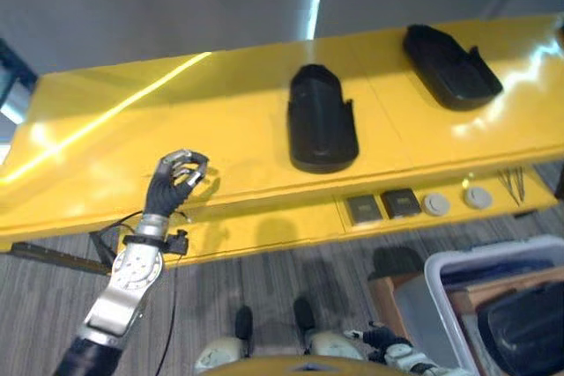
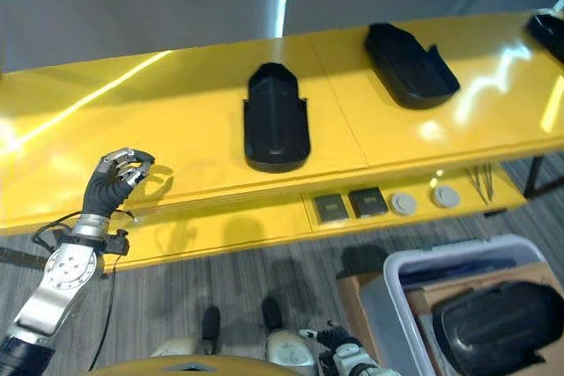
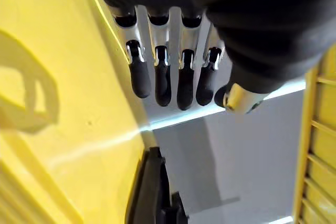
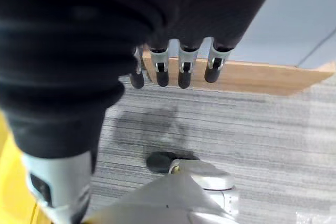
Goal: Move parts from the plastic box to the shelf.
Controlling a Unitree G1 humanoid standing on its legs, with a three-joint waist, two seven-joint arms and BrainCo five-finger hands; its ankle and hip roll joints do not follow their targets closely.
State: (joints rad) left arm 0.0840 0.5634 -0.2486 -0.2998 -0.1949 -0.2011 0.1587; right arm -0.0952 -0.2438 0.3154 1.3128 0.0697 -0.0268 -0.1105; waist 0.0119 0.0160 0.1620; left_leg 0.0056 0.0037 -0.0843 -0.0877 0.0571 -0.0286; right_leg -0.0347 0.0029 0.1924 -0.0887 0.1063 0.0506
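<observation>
A yellow shelf [image 1: 176,103] carries two black moulded parts, one at the middle [image 1: 322,121] and one further right [image 1: 449,63]. The edge of a third black part [image 2: 548,34] peeks in at the far right. My left hand [image 1: 176,178] hovers over the shelf's front left, its fingers [image 3: 163,77] curled toward the thumb with nothing between them. At the lower right stands the grey plastic box [image 2: 441,257] with a black part [image 2: 502,323] inside. My right hand [image 4: 181,72] hangs low over the floor beside the box, fingers relaxed and holding nothing.
On the shelf's lower front ledge lie two dark square pieces [image 1: 381,207], two grey round discs [image 1: 456,200] and some thin metal tools [image 1: 514,184]. A brown board [image 1: 493,292] rests in the box. Grey striped carpet covers the floor.
</observation>
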